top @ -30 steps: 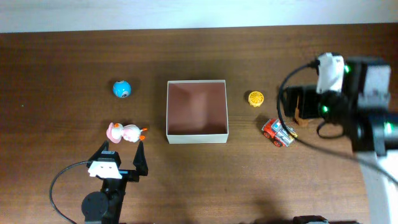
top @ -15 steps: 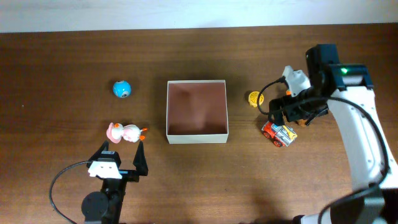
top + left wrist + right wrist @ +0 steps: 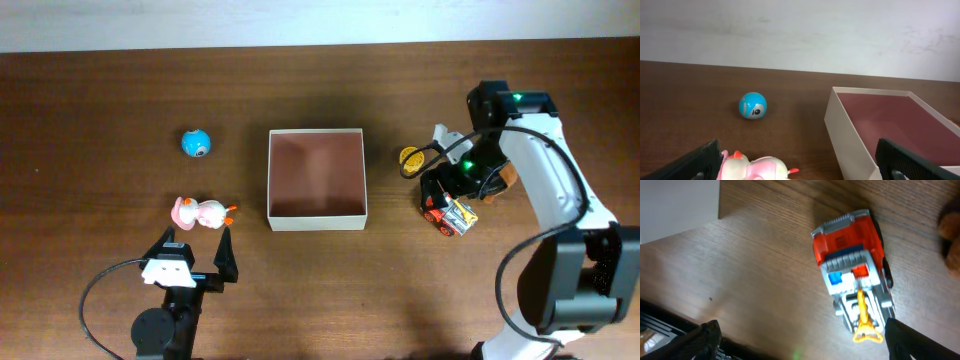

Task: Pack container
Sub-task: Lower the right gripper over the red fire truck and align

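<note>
Both pincers open, container unpacked at mid-frame

At the lower left of the overhead view the left pincer (image 3: 197,246) hangs well above the worktop with its jaws spread wide, holding nothing. Just beyond it a pink-and-white duck toy (image 3: 203,213) lies on the dark wooden worktop (image 3: 100,100). The container (image 3: 316,221) stands at the centre of the frame, open side up, its pink-brown inside bare. To its right the right pincer (image 3: 800,330) hangs over a red and grey toy truck (image 3: 855,280) with its jaws apart and the truck ahead of their tips, ungripped. A small yellow toy (image 3: 411,158) lies just beyond the truck. At the upper left, well apart from the container, rests a blue ball (image 3: 196,143).
</note>
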Tool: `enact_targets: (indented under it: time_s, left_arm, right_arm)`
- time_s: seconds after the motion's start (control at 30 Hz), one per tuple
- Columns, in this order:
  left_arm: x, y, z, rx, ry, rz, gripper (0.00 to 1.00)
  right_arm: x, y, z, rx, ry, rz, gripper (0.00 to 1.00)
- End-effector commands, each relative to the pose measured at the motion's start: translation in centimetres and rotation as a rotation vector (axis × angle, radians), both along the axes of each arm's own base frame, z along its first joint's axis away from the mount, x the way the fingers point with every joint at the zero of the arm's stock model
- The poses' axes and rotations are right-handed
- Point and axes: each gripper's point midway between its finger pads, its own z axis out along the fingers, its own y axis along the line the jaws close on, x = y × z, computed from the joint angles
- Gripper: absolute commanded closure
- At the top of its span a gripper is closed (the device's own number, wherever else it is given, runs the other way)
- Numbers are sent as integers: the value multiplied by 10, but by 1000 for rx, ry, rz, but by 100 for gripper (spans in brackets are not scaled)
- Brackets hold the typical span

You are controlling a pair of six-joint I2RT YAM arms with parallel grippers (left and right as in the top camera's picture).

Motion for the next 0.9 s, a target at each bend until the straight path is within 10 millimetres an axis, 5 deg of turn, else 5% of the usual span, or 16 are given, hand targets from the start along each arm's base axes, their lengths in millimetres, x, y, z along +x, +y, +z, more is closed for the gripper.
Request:
enact_targets:
  time_s: [0.0, 0.6, 0.87]
  left_arm:
    - [0, 1, -1, 12, -3, -1, 0]
    - [0, 1, -1, 12, -3, -1, 0]
    - [0, 1, -1, 12, -3, -1, 0]
  right_arm:
    - [5, -5, -11, -41, 12, 39, 1]
    - [5, -25, -61, -90, 104, 11, 1]
    - [1, -26, -67, -98, 123, -45, 3]
